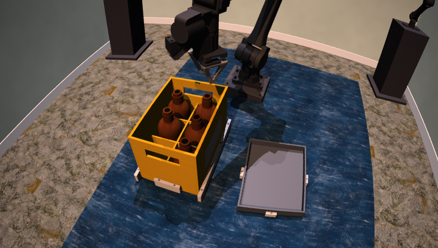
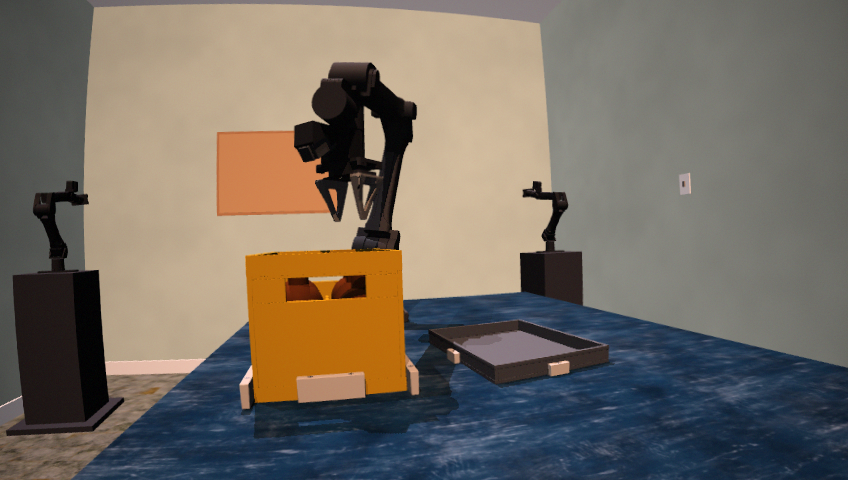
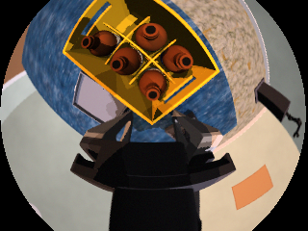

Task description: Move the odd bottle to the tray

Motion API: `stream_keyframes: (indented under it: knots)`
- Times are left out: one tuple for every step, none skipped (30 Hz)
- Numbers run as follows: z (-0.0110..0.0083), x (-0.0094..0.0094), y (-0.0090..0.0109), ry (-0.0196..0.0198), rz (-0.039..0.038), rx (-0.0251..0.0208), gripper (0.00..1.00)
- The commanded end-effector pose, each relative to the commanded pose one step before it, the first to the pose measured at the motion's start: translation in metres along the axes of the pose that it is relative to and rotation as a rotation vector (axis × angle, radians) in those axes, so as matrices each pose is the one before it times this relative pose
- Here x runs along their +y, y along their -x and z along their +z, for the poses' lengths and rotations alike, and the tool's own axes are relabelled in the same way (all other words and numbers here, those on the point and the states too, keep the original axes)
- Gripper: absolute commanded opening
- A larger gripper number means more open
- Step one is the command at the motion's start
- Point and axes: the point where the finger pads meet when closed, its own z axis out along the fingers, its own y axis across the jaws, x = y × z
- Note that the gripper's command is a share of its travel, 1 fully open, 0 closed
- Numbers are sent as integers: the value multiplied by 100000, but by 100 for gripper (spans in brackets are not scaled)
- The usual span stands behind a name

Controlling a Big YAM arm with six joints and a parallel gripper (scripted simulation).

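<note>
The yellow crate (image 1: pixel 167 170) (image 2: pixel 327 339) (image 3: pixel 108 89) stands near on the blue table (image 1: pixel 338 184) (image 2: pixel 654 416) (image 3: pixel 48 63). All five brown bottles (image 1: pixel 169 127) (image 2: pixel 302 289) (image 3: pixel 151 36) stand inside, so the odd one is there too, but I can't tell which. The gray tray (image 1: pixel 270 211) (image 2: pixel 523 370) (image 3: pixel 96 98) lies beside the crate. Up above the crate's far end, the gripper (image 1: pixel 208 78) (image 2: pixel 351 219) (image 3: pixel 152 114) has its fingers apart, holding nothing. An orange board (image 2: pixel 261 172) (image 3: pixel 252 187) is on the back wall.
</note>
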Motion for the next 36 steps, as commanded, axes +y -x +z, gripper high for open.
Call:
stream_keyframes:
  knots:
    - [-1415,471,857,1224,291,-3136,61]
    - [0,0,0,0,0,1,61]
    - [0,0,0,0,0,-1,61]
    - [0,0,0,0,0,0,61]
    - [0,0,0,0,0,1,61]
    - [0,0,0,0,0,0,61]
    - [0,0,0,0,0,-1,61]
    - [0,0,0,0,0,0,61]
    - [0,0,0,0,0,0,61]
    - [0,0,0,0,0,1,61]
    - [2,0,-1,-1,0,2,61]
    - [13,-3,-4,-8,2,17,61]
    - [35,-7,-11,-20,5,43,61]
    - [66,-14,-21,-37,10,80,61]
    - [105,-22,-34,-60,17,128,61]
    - [151,-32,-49,-86,24,185,61]
    - [202,-43,-67,-116,32,248,61]
    - [259,-55,-86,-149,40,317,61]
    - [320,-69,-108,-184,50,392,61]
    - [383,-92,-149,-254,69,540,61]
    - [112,4,-30,-90,21,181,61]
    - [-11,62,51,30,-13,-79,61]
    - [-163,138,160,201,-62,-446,61]
    - [42,73,67,56,-83,-136,61]
    - [0,0,0,0,0,0,61]
    - [0,0,0,0,0,0,61]
    - [466,-175,-354,-661,-103,1397,61]
    - [209,47,40,18,-31,-58,61]
    - [141,34,-6,-83,-11,172,61]
    - [93,20,-11,-4,-45,7,61]
    - [31,21,50,77,9,-157,61]
    - [-194,102,222,340,27,-710,61]
    - [216,-84,-65,-118,152,263,61]
    - [317,-112,-182,-219,83,471,61]
    - [77,38,-31,58,-118,-128,61]
    - [183,46,-15,-91,-132,185,61]
